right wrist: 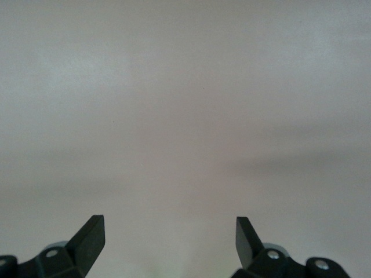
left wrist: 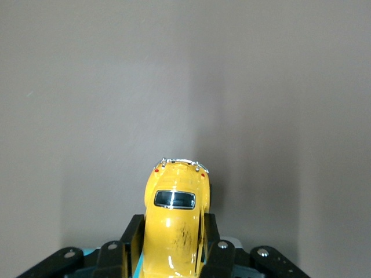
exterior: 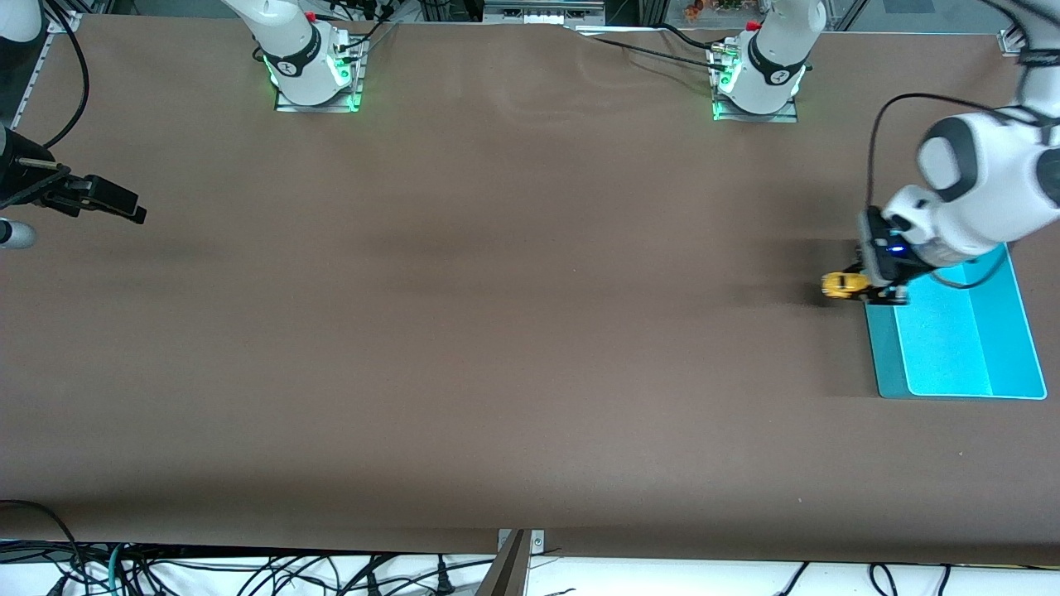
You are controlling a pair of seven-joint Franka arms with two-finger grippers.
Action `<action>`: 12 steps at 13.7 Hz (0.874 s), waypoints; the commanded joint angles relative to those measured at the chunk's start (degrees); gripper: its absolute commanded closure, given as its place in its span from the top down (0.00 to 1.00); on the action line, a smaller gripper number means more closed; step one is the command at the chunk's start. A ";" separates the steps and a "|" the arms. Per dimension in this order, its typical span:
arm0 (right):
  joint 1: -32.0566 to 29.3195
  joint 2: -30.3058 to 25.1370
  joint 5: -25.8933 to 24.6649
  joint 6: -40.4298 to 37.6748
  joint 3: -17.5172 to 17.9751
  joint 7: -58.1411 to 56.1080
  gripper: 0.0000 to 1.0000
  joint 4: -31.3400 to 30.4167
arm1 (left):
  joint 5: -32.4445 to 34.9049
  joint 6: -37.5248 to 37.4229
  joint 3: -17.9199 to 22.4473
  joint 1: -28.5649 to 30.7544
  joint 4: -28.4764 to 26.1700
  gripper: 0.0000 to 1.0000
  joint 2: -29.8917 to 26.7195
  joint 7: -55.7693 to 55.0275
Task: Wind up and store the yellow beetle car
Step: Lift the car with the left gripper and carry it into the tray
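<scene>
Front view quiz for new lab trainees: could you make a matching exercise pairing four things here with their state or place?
Things:
1. small yellow beetle car
2. left gripper
3. right gripper
4. turquoise plastic bin

States:
A. open, holding nothing
B. at the left arm's end of the brown table
C. clamped between two black fingers
D. shut on a toy

Pairs: 1-C, 2-D, 3-A, 4-B

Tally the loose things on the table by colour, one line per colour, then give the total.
Yellow: 1, the yellow beetle car, clamped in the left gripper beside the bin.
Turquoise: 1, the turquoise bin at the left arm's end of the table.
Total: 2.
The right gripper waits open over bare table at the right arm's end.
</scene>
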 commanded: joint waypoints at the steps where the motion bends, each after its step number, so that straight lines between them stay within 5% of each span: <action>1: -0.12 0.00 0.79 -1.12 -0.11 -0.32 1.00 0.62 | -0.96 -2.26 3.25 1.80 3.50 0.34 0.63 6.56; 12: -0.12 0.00 0.79 -1.12 -0.11 -0.32 1.00 0.62 | -1.31 2.57 7.66 7.77 10.18 0.36 13.89 17.82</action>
